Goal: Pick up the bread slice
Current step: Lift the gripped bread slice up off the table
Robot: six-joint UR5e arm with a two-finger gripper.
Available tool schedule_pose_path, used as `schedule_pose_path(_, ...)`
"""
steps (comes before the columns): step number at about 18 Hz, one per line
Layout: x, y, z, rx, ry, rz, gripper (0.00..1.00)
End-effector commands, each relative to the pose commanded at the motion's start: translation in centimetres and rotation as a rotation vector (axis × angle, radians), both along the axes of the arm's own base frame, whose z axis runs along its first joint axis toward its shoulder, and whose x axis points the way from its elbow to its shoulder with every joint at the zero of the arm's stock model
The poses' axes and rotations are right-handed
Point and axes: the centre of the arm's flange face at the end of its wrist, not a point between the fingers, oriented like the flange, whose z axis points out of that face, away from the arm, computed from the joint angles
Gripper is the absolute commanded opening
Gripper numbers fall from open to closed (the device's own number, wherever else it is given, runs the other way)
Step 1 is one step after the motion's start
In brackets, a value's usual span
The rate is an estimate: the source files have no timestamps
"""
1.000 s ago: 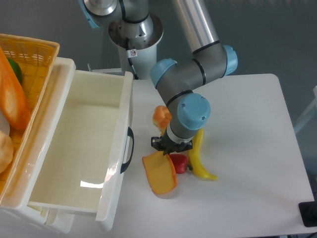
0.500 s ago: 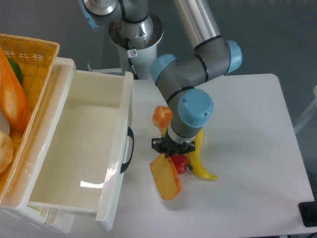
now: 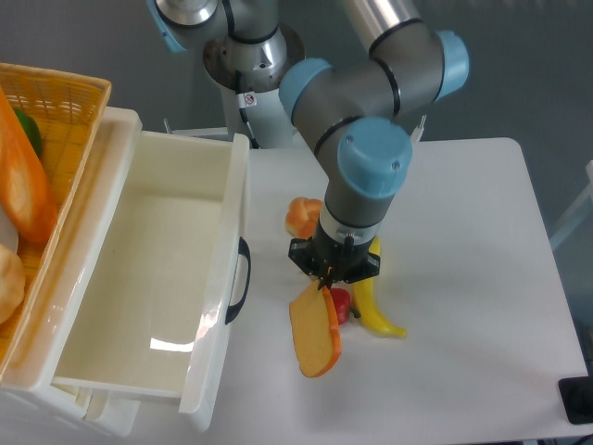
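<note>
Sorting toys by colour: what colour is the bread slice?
Orange-yellow bread slice, darker orange crust, in the fixed camera.

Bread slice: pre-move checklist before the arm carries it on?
1. Gripper shut on the bread slice: ok, top edge pinched.
2. Slice off the table: ok, lifted clear; it hangs tilted.
3. Banana free of the slice: ok, apart.
4. Red piece free of the slice: cannot tell, partly hidden behind it.
5. Bun undisturbed: ok.
6. Open drawer out of the way: ok, left of the slice.
</note>
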Motion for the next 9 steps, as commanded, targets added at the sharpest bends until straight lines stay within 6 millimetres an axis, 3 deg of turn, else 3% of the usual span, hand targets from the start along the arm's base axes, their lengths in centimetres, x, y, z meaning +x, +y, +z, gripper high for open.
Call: schedule_pose_path(9,0.43,-0.19,1.00,-0.003,0.044,-0.174,0.00)
